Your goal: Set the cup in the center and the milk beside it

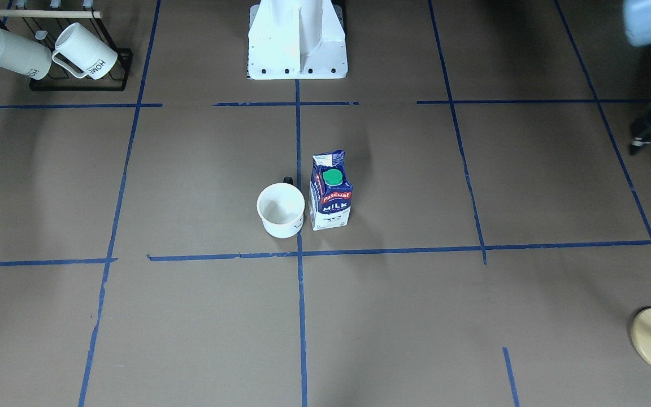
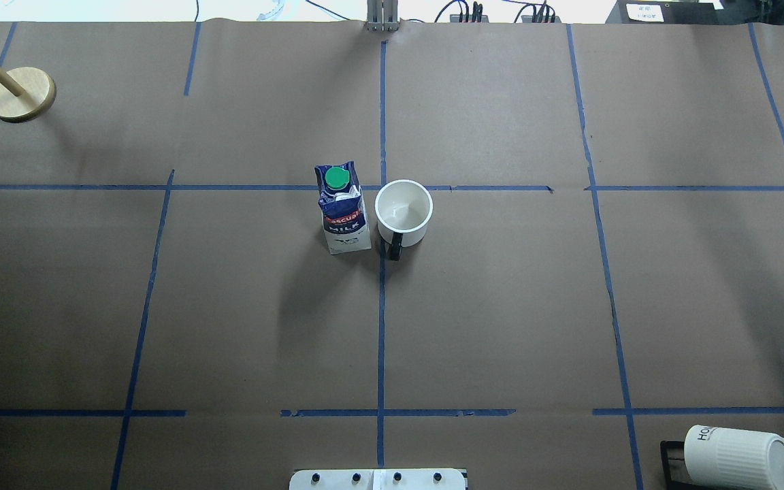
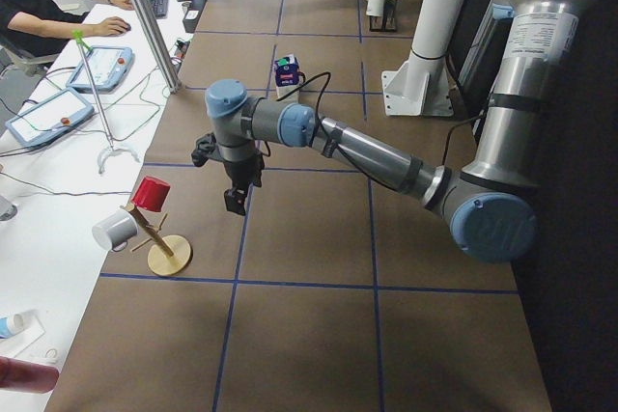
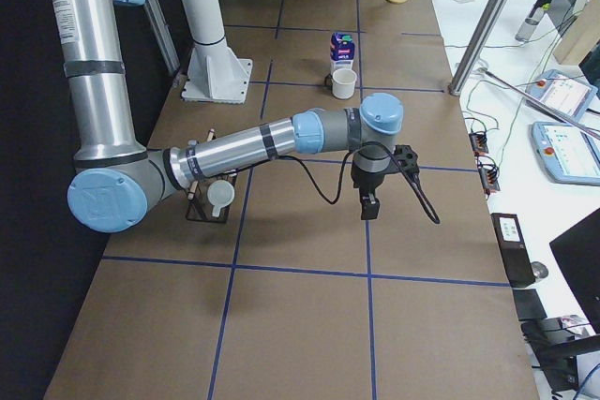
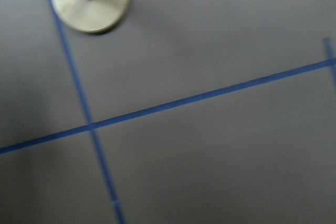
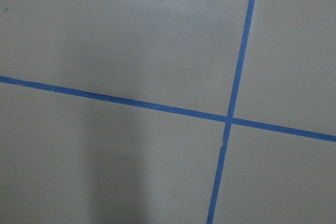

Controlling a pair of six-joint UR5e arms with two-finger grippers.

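A: Arm pose?
B: L arm (image 3: 367,151) reaches out approx. level over the table (image 3: 309,335). The left gripper (image 3: 235,206) points down, clear of the surface, near the wooden stand (image 3: 166,256). R arm (image 4: 262,142) is likewise extended, and the right gripper (image 4: 368,211) also points down, off the table. Jaw gap: wide open on the left unit, cannot tell for the right.
A: Qty?
B: 1 cup (image 2: 403,212), 1 milk carton (image 2: 346,216), 2 ribbed mugs (image 1: 85,52) on 1 black rack (image 1: 77,86), 1 stand.
A: Cup pos.?
B: Upright, just robot-side of the center crossing (image 2: 382,187), handle toward the robot. The carton stands upright just beside the cup on the robot's left, with a narrow gap.
A: Text?
B: Carton: "Pascual", "MILK". Mugs: "HOME".
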